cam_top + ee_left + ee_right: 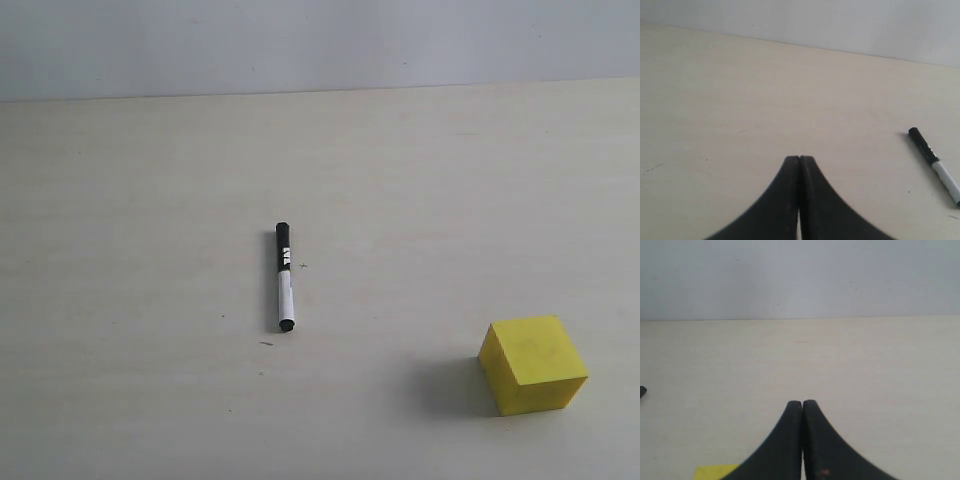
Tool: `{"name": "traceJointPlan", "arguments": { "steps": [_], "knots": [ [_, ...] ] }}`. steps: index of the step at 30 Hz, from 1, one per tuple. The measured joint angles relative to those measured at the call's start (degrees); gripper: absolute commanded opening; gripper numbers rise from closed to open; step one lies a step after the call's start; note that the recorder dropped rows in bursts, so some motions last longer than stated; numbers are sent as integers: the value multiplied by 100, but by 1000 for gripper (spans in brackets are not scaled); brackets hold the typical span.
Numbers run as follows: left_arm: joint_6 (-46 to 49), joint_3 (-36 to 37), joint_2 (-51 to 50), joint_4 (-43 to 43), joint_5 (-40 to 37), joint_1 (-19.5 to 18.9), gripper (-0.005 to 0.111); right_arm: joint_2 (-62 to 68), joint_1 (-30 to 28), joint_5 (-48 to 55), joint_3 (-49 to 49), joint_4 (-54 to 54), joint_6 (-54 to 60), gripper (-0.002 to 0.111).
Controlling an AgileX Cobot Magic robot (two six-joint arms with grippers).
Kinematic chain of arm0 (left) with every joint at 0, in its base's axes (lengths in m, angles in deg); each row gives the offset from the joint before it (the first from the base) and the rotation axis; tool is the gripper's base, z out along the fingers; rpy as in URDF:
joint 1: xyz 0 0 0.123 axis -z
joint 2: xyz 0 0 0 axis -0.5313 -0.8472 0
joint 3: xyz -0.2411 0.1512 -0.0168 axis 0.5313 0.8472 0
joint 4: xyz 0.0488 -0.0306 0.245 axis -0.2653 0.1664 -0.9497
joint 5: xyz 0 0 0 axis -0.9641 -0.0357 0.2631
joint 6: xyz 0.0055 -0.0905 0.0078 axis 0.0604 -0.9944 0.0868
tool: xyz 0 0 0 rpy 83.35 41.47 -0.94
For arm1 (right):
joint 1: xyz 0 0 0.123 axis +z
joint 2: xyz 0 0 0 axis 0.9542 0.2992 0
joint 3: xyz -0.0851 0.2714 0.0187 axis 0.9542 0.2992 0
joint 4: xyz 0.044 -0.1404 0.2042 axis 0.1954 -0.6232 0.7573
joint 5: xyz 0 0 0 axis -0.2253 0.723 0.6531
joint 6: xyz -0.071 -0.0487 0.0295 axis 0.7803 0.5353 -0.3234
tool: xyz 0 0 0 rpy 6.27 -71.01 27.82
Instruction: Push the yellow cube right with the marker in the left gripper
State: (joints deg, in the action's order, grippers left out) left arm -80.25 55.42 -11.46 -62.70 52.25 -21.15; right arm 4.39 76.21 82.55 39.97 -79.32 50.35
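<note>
The marker (285,278) lies flat on the pale table near the middle, black cap end pointing away, white barrel toward the front. It also shows in the left wrist view, where the marker (935,165) rests well off to the side of my left gripper (799,158). That gripper is shut with nothing between its fingers. The yellow cube (533,364) sits at the front right of the table. My right gripper (802,402) is shut and empty too, and a corner of the yellow cube (714,472) peeks beside its fingers. Neither arm appears in the exterior view.
The pale table (150,200) runs back to a plain grey wall (300,40). A black end of the marker (642,391) touches the frame edge in the right wrist view.
</note>
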Motion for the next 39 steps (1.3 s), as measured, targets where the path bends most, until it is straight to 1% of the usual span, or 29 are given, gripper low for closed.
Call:
{"name": "traceJointPlan", "arguments": {
  "steps": [11, 39],
  "knots": [
    [-138, -3, 0, 0, 23, 0, 0, 0, 0, 0, 0, 0, 0, 0],
    [-136, -3, 0, 0, 151, 0, 0, 0, 0, 0, 0, 0, 0, 0]
  ]
}}
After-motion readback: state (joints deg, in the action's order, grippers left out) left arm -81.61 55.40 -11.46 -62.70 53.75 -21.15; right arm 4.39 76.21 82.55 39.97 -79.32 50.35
